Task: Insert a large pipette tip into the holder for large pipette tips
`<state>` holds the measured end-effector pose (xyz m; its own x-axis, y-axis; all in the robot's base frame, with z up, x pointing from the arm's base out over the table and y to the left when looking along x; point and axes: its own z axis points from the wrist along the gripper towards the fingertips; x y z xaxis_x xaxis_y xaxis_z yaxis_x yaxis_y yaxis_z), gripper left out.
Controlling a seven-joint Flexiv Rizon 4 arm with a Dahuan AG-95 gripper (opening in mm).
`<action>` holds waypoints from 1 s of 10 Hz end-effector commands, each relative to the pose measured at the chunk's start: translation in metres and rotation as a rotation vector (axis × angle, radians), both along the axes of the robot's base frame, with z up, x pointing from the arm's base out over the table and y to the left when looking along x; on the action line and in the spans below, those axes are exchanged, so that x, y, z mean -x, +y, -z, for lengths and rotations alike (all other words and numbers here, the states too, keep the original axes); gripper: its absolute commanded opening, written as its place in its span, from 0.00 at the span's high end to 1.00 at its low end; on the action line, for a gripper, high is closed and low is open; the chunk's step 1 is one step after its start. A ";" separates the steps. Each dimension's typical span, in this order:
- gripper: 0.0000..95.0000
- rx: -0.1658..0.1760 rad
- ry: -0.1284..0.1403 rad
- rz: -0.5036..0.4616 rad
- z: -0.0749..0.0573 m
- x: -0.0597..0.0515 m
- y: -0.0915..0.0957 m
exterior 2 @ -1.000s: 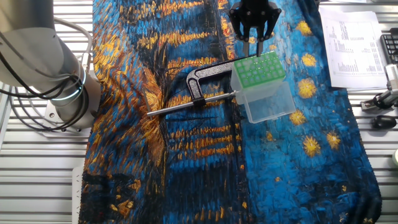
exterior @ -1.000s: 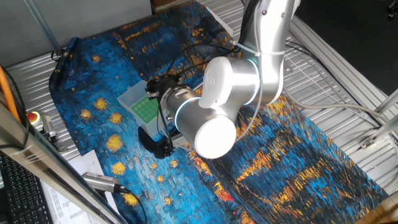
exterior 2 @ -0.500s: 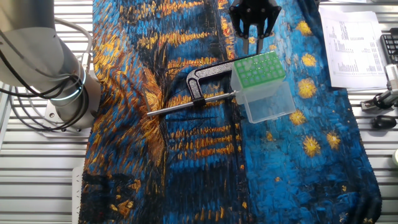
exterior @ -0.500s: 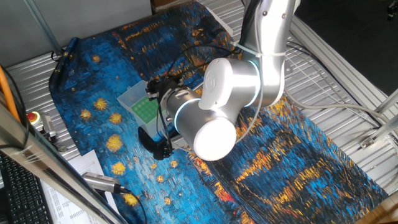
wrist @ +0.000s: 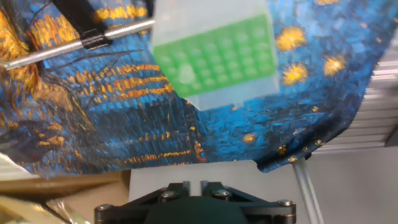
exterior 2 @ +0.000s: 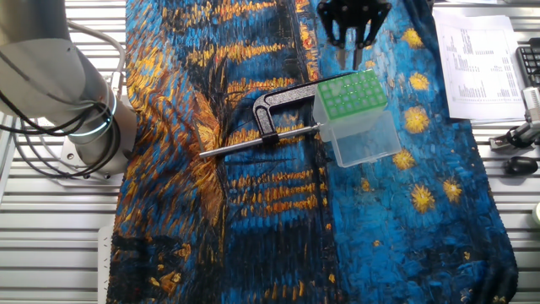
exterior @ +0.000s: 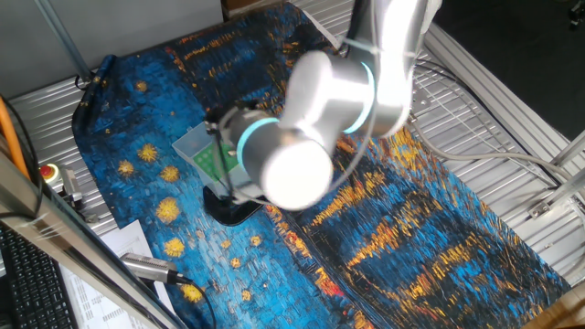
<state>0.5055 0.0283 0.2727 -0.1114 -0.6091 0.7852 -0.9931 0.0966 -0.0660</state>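
The holder for large pipette tips (exterior 2: 354,95) is a translucent box with a green hole grid, lying on the blue-and-orange cloth. It also shows in the hand view (wrist: 214,56) and, partly behind the arm, in one fixed view (exterior: 196,146). My gripper (exterior 2: 350,57) hangs well above the holder's far edge, with its jaws close together. A small whitish piece, the large pipette tip (exterior 2: 341,57), shows in the green grid. In the hand view the gripper base (wrist: 196,185) and fingers show, and a blurred whitish spot lies over the green grid. In one fixed view the arm hides the gripper.
A black C-shaped clamp (exterior 2: 272,108) with a long metal rod (wrist: 93,36) lies beside the holder on its left. Printed papers (exterior 2: 481,59) lie to the right of the cloth. A red button (exterior: 46,172) and a keyboard (exterior: 27,283) sit at the table edge.
The gripper has risen slightly and shifted right along the holder's far edge. The arm is motion-blurred in one fixed view. The holder and the clamp have not moved.
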 end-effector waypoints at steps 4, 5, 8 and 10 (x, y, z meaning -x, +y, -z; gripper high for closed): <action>1.00 -0.378 -0.194 0.391 -0.028 -0.026 -0.031; 1.00 -0.426 -0.219 0.464 -0.031 -0.027 -0.037; 1.00 -0.610 -0.299 0.812 -0.041 -0.032 -0.068; 1.00 -0.615 -0.344 0.910 -0.044 -0.034 -0.085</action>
<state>0.5343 -0.0292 0.3076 -0.6897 -0.6291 0.3585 -0.6946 0.7146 -0.0823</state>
